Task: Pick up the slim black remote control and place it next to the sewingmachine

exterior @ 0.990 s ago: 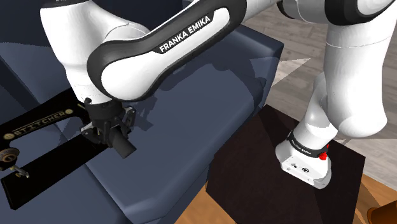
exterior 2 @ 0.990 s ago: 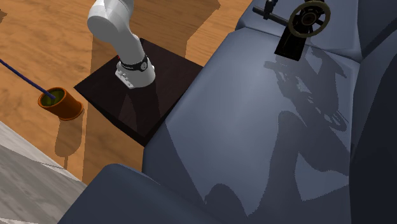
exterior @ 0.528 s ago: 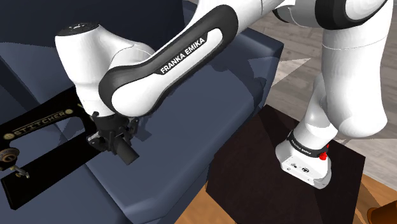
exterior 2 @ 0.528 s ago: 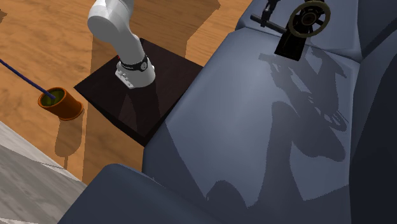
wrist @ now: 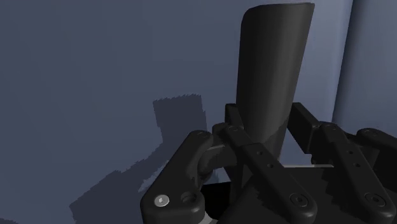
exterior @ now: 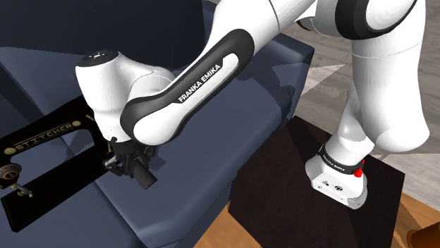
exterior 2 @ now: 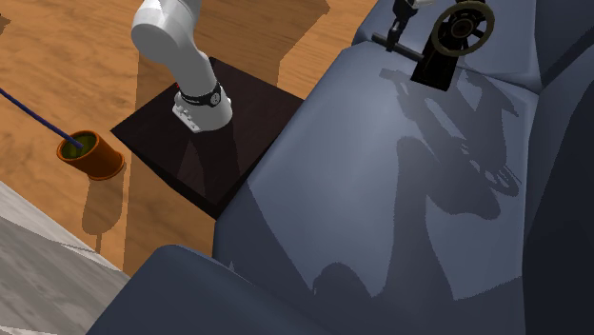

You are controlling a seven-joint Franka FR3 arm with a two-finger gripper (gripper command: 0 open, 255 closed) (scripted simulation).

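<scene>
Gripper (exterior: 131,163) is clamping the remote control (exterior: 144,176). In the wrist view you are seeing both black fingers (wrist: 254,156) pressing its slim dark body (wrist: 273,63), closed only as far as the remote's width, and the remote is standing out past the fingertips toward the cushion.

Sofa (exterior: 240,120): dark blue-grey, and it is carrying everything on the work side. In the second exterior view its seat (exterior 2: 381,200) is catching the arm's shadow.

Arm (exterior: 190,77): white, reaching from the stand across the seat and bending down close to the seat's front edge.

Stand (exterior: 289,176): a dark box sitting on the wooden floor (exterior 2: 67,67), hard against the sofa's front.

Sewing machine (exterior: 49,141): black, lettered STITCHER, sitting on the seat at the shoulder view's left end. Its handwheel (exterior 2: 462,29) is showing in the second exterior view.

Remote: hanging in the grip just beside the machine's base, over the seat near the front edge. You cannot tell whether its lower end is touching the cushion.

Orange pot (exterior 2: 92,155): standing on the floor, well apart from the stand.
</scene>
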